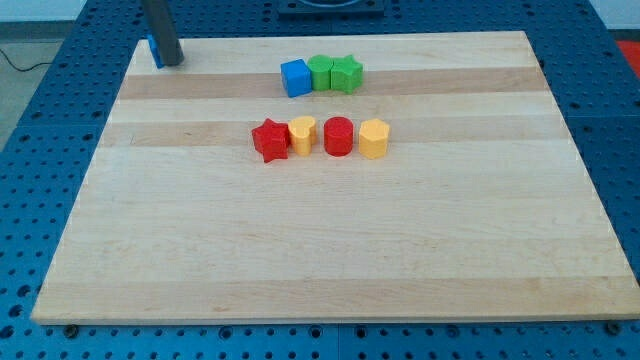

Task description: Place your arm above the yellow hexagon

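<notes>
The yellow hexagon [373, 139] stands at the right end of a row of blocks in the middle of the wooden board [320, 240]. The row runs, from the view's left, red star [270, 139], small yellow block [302, 135], red cylinder [338, 136], then the hexagon. My tip [170, 61] rests at the board's top left corner, far to the left of and above the hexagon. A blue block [153, 50] sits right beside the rod, partly hidden by it.
A second row lies near the top middle: blue cube [296, 77], green block [320, 72], green star [347, 73], all touching. The board lies on a blue perforated table [40, 120].
</notes>
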`<act>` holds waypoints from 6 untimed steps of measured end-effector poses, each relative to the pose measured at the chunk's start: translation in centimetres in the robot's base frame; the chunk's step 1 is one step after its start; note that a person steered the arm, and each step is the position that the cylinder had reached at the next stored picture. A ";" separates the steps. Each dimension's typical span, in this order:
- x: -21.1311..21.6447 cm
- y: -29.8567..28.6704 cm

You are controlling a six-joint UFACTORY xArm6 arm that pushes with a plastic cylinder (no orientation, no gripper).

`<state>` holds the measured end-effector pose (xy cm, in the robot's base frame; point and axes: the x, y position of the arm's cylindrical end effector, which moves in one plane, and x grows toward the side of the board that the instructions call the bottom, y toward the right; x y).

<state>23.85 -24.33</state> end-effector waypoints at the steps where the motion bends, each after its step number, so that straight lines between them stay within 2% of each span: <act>1: 0.5 0.0; 4: 1.8 0.0; 5: 4.3 0.3; 6: 10.9 1.0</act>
<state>34.75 -23.34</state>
